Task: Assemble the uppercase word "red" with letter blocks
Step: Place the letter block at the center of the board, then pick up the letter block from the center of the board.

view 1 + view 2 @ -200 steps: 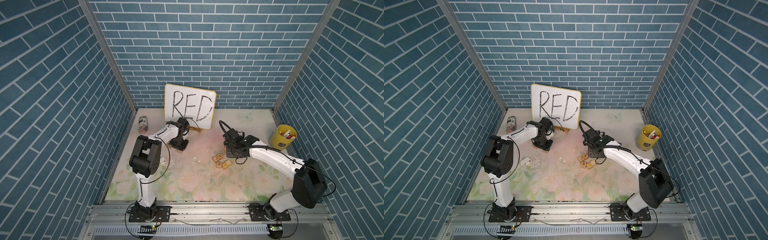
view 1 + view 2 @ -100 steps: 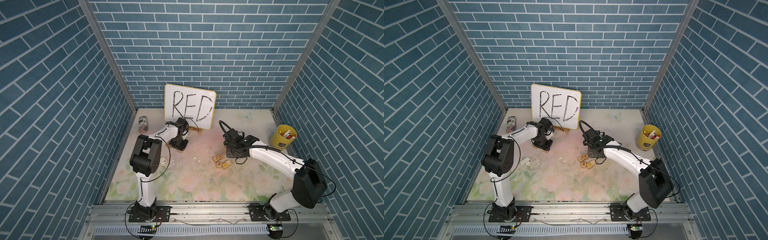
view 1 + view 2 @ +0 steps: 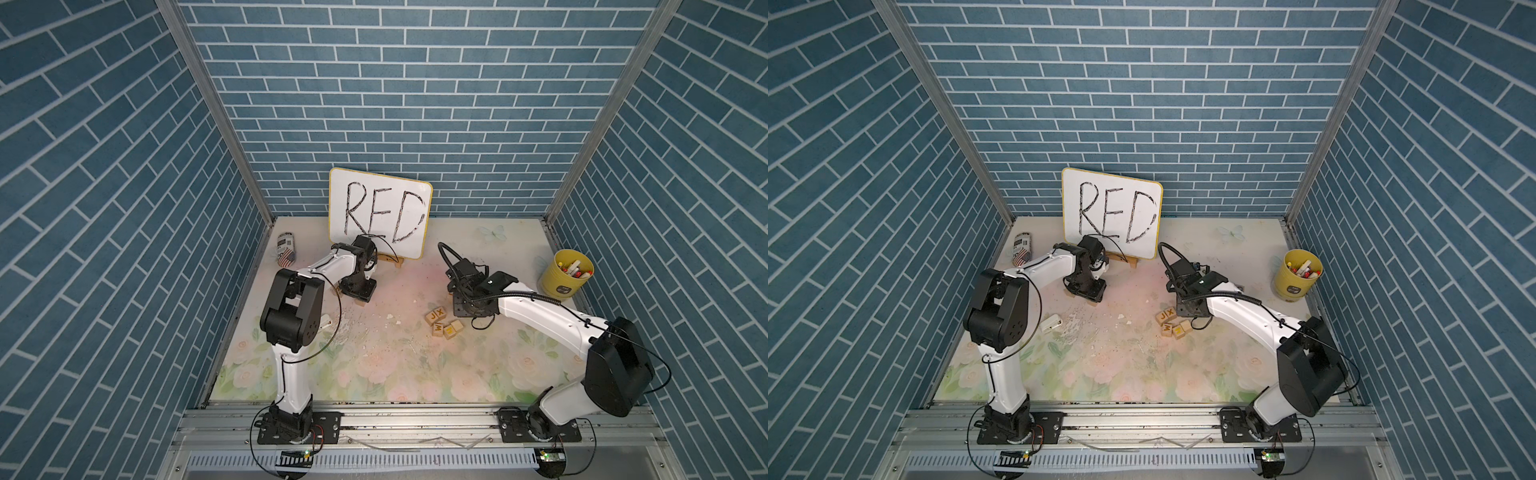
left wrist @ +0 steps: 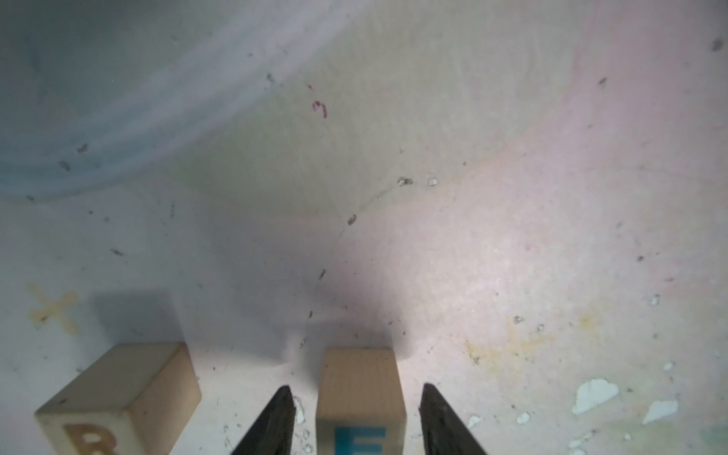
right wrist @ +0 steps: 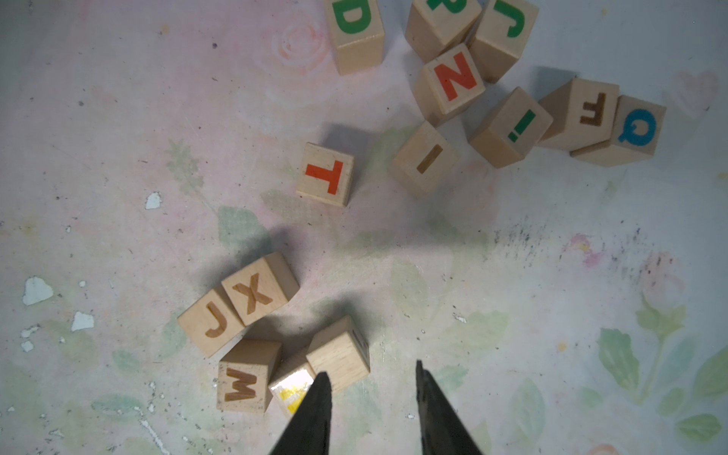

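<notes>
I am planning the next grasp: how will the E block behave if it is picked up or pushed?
The E block shows wood grain, so it is probably stiff and fairly light. It rests on a flat face, so a push should slide it, not roll it. Its smooth sides might slip in a weak grip.

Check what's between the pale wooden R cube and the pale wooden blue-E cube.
One black finger of the open left gripper, clear of the R cube and the blue-E cube; otherwise bare tabletop. Seen in left wrist view.
</notes>
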`<control>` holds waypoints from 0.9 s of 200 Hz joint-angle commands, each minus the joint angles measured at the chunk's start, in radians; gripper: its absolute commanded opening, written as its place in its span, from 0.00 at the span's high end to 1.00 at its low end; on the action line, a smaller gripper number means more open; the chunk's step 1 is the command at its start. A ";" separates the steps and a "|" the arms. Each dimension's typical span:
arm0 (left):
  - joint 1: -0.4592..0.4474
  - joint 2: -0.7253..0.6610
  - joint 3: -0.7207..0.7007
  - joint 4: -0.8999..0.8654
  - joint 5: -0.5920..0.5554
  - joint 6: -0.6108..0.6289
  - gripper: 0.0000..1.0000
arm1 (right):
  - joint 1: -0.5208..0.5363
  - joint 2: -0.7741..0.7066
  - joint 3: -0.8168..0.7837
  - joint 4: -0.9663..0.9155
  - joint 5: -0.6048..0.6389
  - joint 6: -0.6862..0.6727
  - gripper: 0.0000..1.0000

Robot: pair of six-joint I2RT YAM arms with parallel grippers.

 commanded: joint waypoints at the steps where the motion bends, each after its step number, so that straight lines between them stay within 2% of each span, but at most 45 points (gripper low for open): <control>1: 0.008 -0.042 -0.013 -0.011 0.007 0.016 0.44 | -0.002 -0.035 -0.009 -0.024 0.016 0.027 0.61; 61: 0.007 -0.237 0.005 -0.027 0.074 0.063 0.36 | -0.025 -0.078 0.054 -0.088 0.041 0.030 0.55; 96: 0.004 -0.387 0.012 -0.031 0.158 0.143 0.24 | -0.089 -0.053 0.110 -0.076 -0.032 -0.025 0.53; 114: 0.001 -0.453 0.009 -0.042 0.201 0.180 0.13 | -0.120 -0.006 0.155 -0.058 -0.078 -0.069 0.53; 135: -0.001 -0.499 0.025 -0.086 0.290 0.230 0.05 | -0.150 0.088 0.243 -0.053 -0.128 -0.129 0.56; 161: -0.006 -0.526 0.042 -0.161 0.422 0.267 0.04 | -0.176 0.233 0.395 -0.073 -0.163 -0.186 0.58; 180: -0.011 -0.544 0.028 -0.185 0.472 0.278 0.03 | -0.200 0.336 0.484 -0.079 -0.186 -0.216 0.59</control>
